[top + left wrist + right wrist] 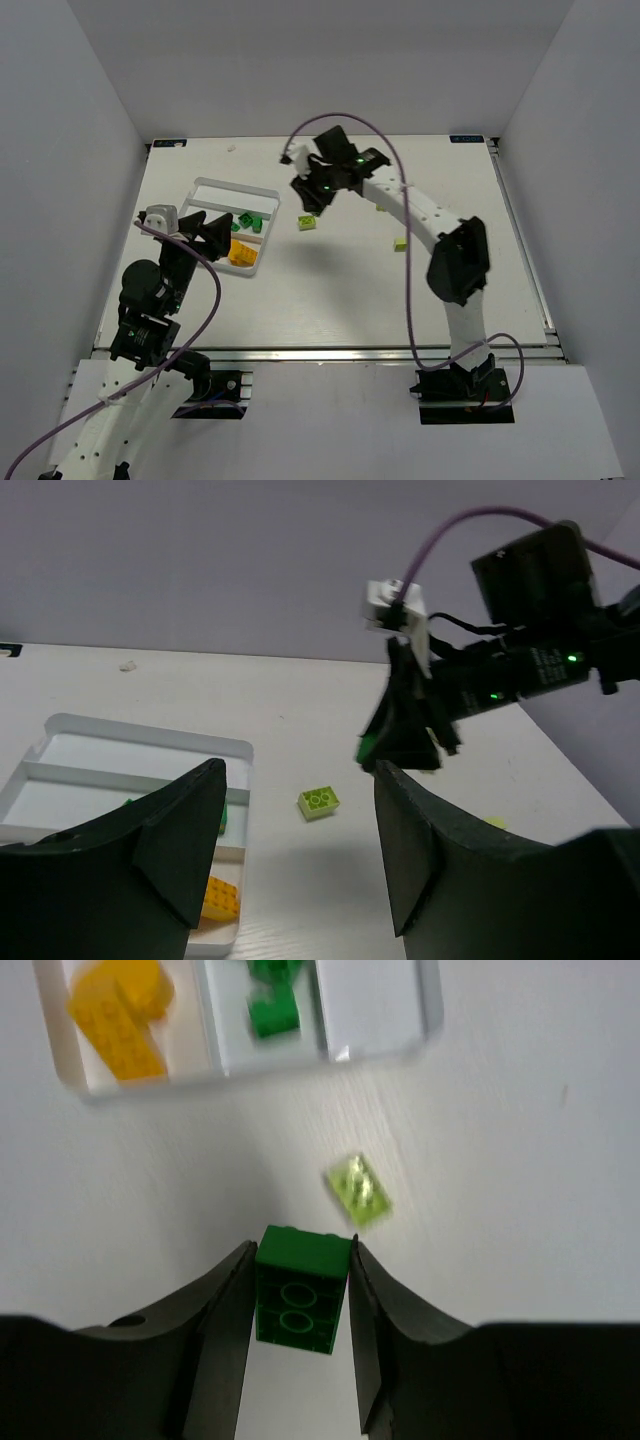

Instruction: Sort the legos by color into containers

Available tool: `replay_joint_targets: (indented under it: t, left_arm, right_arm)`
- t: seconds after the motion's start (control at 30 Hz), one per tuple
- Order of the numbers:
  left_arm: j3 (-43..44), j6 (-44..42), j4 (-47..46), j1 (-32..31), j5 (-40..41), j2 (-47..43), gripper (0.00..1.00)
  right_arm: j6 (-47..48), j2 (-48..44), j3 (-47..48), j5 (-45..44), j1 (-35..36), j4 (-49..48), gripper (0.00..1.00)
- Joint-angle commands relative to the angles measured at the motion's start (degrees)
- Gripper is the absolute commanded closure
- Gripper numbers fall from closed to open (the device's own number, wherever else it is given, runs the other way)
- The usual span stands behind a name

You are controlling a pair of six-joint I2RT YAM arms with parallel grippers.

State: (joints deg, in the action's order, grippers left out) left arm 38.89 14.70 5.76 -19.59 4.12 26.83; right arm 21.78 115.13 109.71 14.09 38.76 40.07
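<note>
So nearest the bases, the left pincer hovers at the near-left side of the shallow white plastic divided tray. Its jaws are spread wide with nothing between them. Its black fingers block the near part of the tray in the left wrist view, so only a corner of the contents shows there.

The tray lies on the white table, left of middle. The nearest compartment has the orange-yellow bricks, and the next one over has the dark green bricks. Both piles are blurry in the right wrist view, and the green ones are cut off by the top edge of the frame, so I can't count either. The third compartment is cut off at the top too.

Out on the table, a pale lime green studded brick lies just off the tray's right side, not touching it. A second lime brick sits well to the right, beside the right arm.

Furthest back, the right pincer is clamped on a dark green studded brick. It's up off the table, near the first lime brick and short of the tray. From the top view that held brick is mostly hidden by the pincer body.
</note>
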Motion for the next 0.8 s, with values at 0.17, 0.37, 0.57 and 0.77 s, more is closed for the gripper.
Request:
replay_joint_targets:
  t: [0.17,0.37,0.57,0.77]
  left_arm:
    - [-1.54,-2.13,-1.36,0.26,5.72,-1.16,0.29]
    - [-1.37,-2.22,-1.28,0.26,4.94,0.15,0.29]
    - [-1.36,-2.31,-1.28,0.26,3.97,0.77,0.29]
    - [-1.28,-2.22,-1.28,0.26,3.62,0.68,0.29]
  right_arm:
    - [7.32,16.1,18.82,5.08,8.52,-11.9,1.0]
    - [0.29,21.7,16.13,2.35,10.1,-26.71,1.0]
    - [-2.18,24.7,16.16,1.91,10.28,-34.51,0.98]
    - [-4.2,26.37,14.92,1.12,10.19,-37.88,0.81]
